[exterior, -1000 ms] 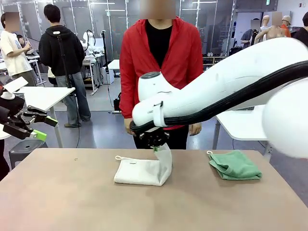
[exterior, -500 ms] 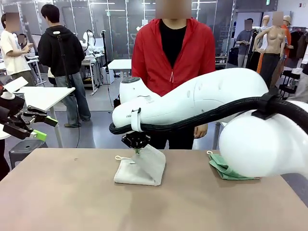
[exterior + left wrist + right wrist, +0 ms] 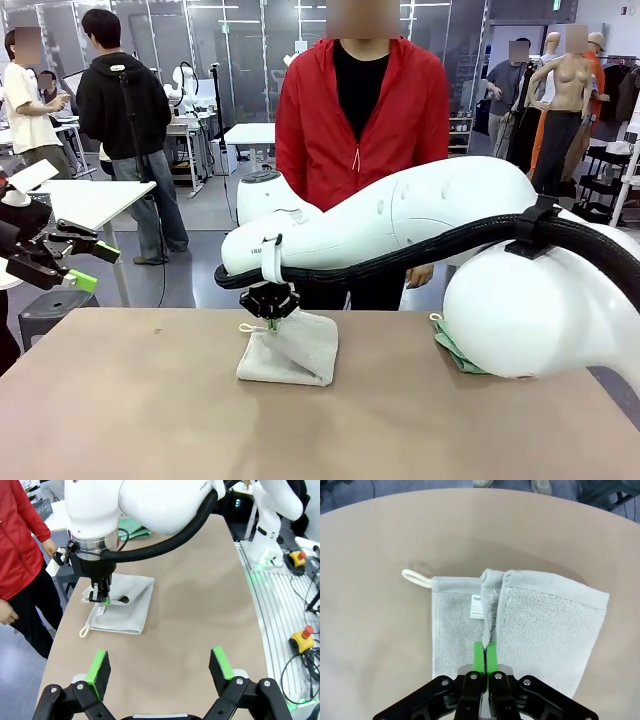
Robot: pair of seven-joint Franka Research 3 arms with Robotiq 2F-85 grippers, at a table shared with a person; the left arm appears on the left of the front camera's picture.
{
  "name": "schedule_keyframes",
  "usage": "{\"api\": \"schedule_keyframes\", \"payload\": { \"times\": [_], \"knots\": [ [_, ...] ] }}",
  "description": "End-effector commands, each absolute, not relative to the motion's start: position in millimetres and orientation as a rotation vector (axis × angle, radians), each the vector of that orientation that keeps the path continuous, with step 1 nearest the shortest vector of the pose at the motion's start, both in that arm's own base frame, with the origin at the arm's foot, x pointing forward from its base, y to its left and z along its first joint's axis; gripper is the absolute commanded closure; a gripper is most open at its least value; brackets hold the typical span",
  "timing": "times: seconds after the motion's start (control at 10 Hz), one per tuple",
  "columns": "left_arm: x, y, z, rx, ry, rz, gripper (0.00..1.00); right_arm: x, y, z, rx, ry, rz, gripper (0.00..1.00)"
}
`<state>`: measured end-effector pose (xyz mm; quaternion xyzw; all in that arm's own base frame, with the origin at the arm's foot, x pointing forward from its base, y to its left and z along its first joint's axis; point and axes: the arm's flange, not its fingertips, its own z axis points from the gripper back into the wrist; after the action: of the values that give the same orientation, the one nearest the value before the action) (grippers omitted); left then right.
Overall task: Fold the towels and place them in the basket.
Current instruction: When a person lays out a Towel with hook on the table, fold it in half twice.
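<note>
The right gripper [image 3: 270, 318] was pinched shut on a raised edge of the cream-white towel [image 3: 300, 352], which lay half folded near the table's [image 3: 150, 420] middle, its loop [image 3: 416, 578] pointing away from the fold. The big white right arm [image 3: 400, 225] crossed the front view and hid most of the mint green towel [image 3: 448, 348] behind it. The left gripper [image 3: 160, 667] hung wide and empty at the side. A person in a red jacket [image 3: 360, 110] stood just beyond the table.

Tan table [image 3: 120, 400] with cream-white towel [image 3: 300, 352] near middle, mint green towel [image 3: 446, 346] to its right.
</note>
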<state>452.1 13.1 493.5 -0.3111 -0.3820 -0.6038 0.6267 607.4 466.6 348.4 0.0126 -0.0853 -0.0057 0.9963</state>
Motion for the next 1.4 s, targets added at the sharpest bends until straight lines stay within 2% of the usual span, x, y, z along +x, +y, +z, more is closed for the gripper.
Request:
{"api": "schedule_keyframes", "payload": {
  "times": [0.0, 0.8, 0.9, 1.0, 1.1, 1.2, 1.3],
  "knots": [
    [451.9, 13.7, 494.4, -0.715, -0.880, -1.384, 0.00, 615.2, 480.5, 348.5, 0.060, -0.187, 0.020, 1.00],
    [451.9, 13.7, 494.4, -0.715, -0.880, -1.384, 0.00, 613.4, 496.1, 333.7, 0.122, -0.196, 0.054, 1.00],
    [451.9, 13.7, 494.4, -0.715, -0.880, -1.384, 0.00, 614.1, 496.1, 332.3, 0.130, -0.205, 0.055, 0.78],
    [451.9, 13.7, 494.4, -0.715, -0.880, -1.384, 0.00, 614.4, 496.7, 331.4, 0.133, -0.205, 0.056, 0.78],
    [451.9, 13.7, 494.4, -0.715, -0.880, -1.384, 0.00, 614.1, 496.9, 332.4, 0.139, -0.213, 0.055, 0.58],
    [451.9, 13.7, 494.4, -0.715, -0.880, -1.384, 0.00, 613.1, 497.1, 335.2, 0.146, -0.228, 0.055, 0.74],
    [451.9, 13.7, 494.4, -0.715, -0.880, -1.384, 0.00, 611.2, 496.4, 339.4, 0.151, -0.238, 0.056, 0.38]
  ]
}}
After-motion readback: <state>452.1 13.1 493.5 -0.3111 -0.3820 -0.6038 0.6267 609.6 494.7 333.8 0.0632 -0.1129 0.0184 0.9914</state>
